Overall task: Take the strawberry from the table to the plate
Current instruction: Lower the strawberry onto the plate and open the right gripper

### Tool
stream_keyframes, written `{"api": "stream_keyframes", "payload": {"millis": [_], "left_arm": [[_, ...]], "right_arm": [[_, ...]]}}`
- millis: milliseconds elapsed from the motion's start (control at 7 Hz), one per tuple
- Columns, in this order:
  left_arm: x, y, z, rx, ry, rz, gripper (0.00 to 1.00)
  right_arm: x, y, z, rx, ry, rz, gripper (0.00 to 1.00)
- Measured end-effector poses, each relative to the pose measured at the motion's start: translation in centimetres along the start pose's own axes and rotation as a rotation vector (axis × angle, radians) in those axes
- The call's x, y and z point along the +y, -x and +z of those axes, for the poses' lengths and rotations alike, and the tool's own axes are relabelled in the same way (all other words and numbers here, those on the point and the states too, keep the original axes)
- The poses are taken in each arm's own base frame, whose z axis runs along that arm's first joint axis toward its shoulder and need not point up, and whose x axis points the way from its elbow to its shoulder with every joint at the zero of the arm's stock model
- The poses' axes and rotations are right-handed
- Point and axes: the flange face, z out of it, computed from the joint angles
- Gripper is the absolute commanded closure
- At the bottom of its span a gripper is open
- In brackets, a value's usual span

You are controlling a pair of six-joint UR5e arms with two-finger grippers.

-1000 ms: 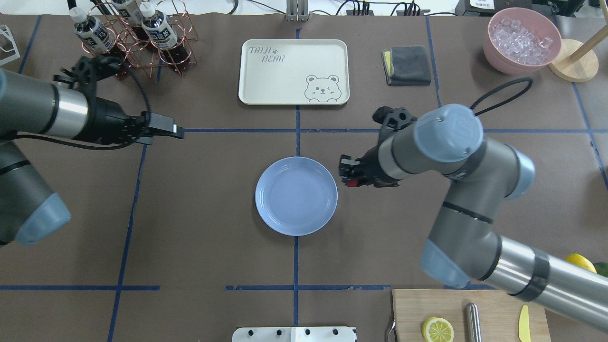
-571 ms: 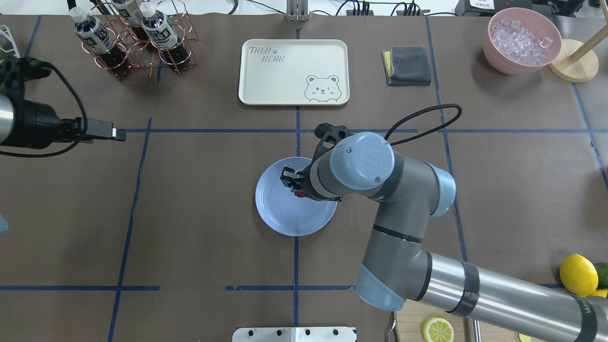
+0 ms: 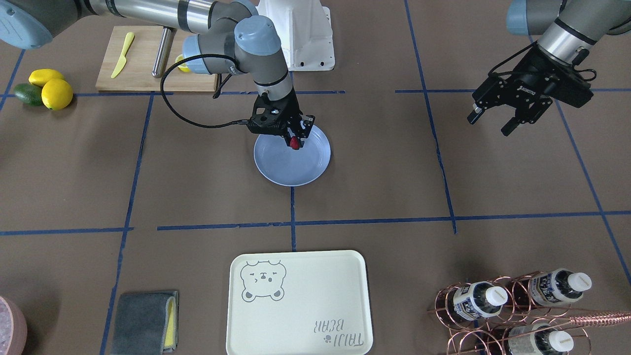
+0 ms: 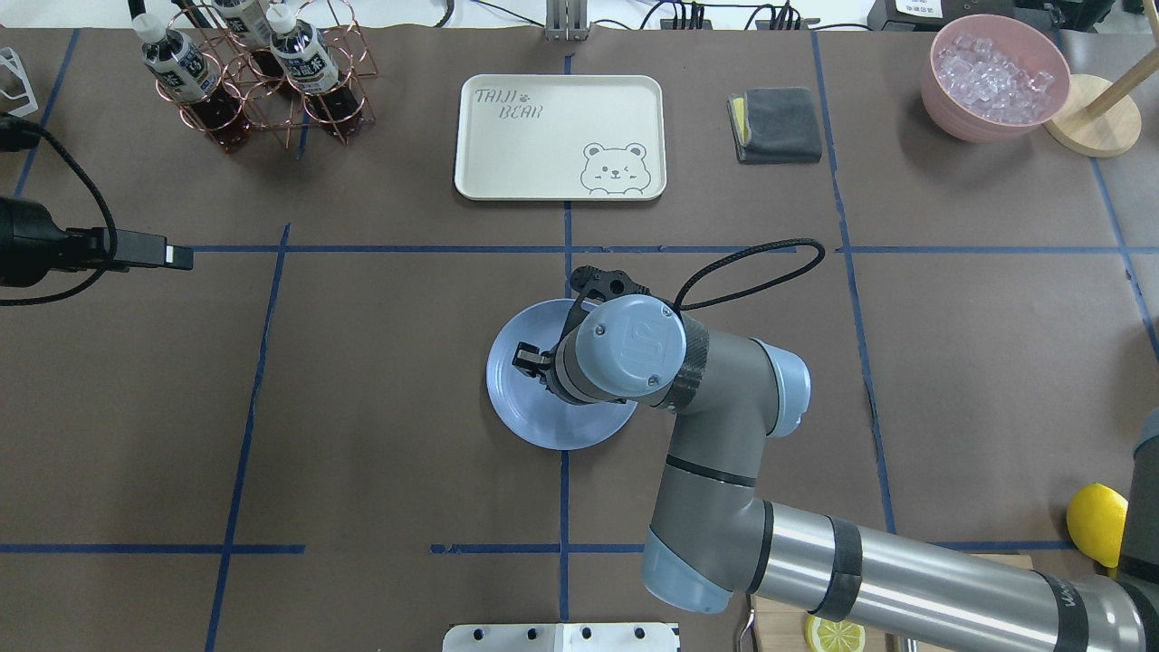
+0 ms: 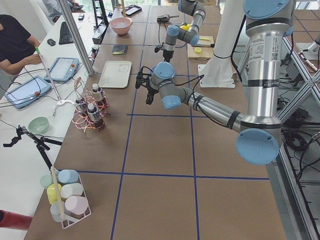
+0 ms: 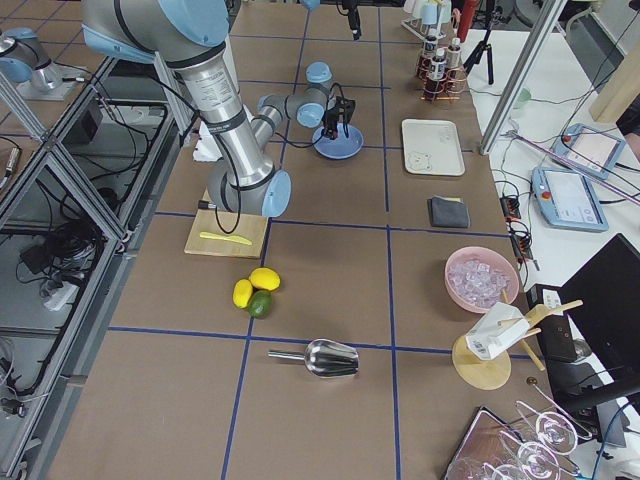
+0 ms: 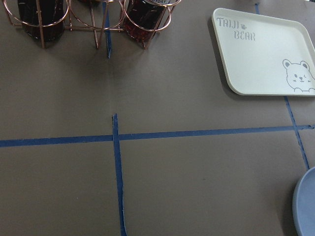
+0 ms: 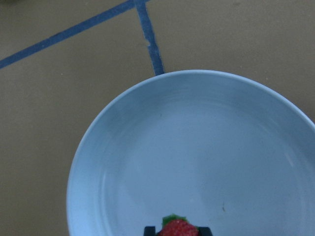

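The right gripper [image 3: 294, 140] is clenched on the strawberry [image 8: 178, 229], with one finger on each side of the red berry and its green top turned forward in the wrist view. It points almost straight down, which I think is chosen so that the berry can go down flat and will not roll away when the fingers part. The strawberry is over the plate [image 3: 288, 167], inside the rim, on the part of the plate that lies toward the robot's edge of the table [image 3: 197, 187]. It looks very near to the blue surface, but I cannot tell whether it touches. The plate itself stands about at the middle of the table, where one blue tape line runs under it, so either arm could reach it. By my judgement the carrying is nearly done, and what is left is to lower a little, if needed, and release. The left gripper [image 3: 489, 124] hangs with its fingers spread and empty, well apart from the plate, toward the table's end on the robot's left, probably kept there so as not to disturb. The cream tray [image 3: 296, 301] lies near the far edge, opposite the robot.
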Motion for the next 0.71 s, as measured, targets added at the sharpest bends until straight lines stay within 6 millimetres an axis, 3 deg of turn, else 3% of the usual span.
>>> {"api": "stream_keyframes", "payload": {"millis": [714], "left_arm": [[0.1, 0.3, 0.4, -0.006, 0.008, -0.008, 0.01]], "right_arm": [[-0.5, -0.6, 1.4, 0.038, -0.038, -0.003, 1.00]]}}
